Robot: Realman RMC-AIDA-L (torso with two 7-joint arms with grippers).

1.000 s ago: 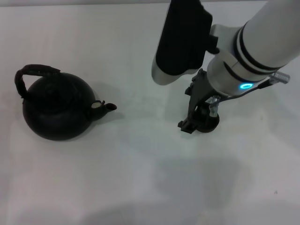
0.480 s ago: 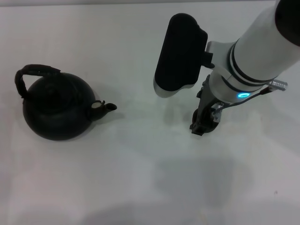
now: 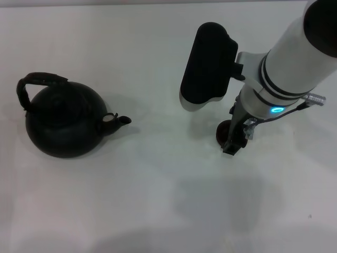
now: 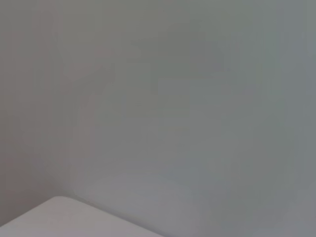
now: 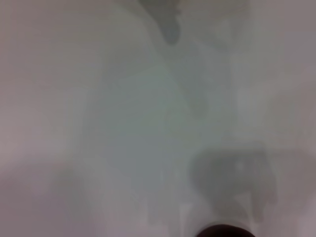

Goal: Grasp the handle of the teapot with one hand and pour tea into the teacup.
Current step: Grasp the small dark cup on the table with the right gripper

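A round, squat, matte black teapot [image 3: 63,124] sits at the left of the white bench [image 3: 158,200], its rough dark arched handle [image 3: 32,84] tipped left and its stubby spout pointing right. Well apart on the right, the right tool [image 3: 233,143] stands over the tiny dark round teacup [image 3: 225,133]; whether it is spread or pressed together cannot be told.

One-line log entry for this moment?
right tool: at teacup | teapot: upright, ungrasped, handle free | left arm: unseen | pour: not begun

right claw [image 3: 235,138] shifted rightward, teacup [image 3: 225,132] now peeking out beside it
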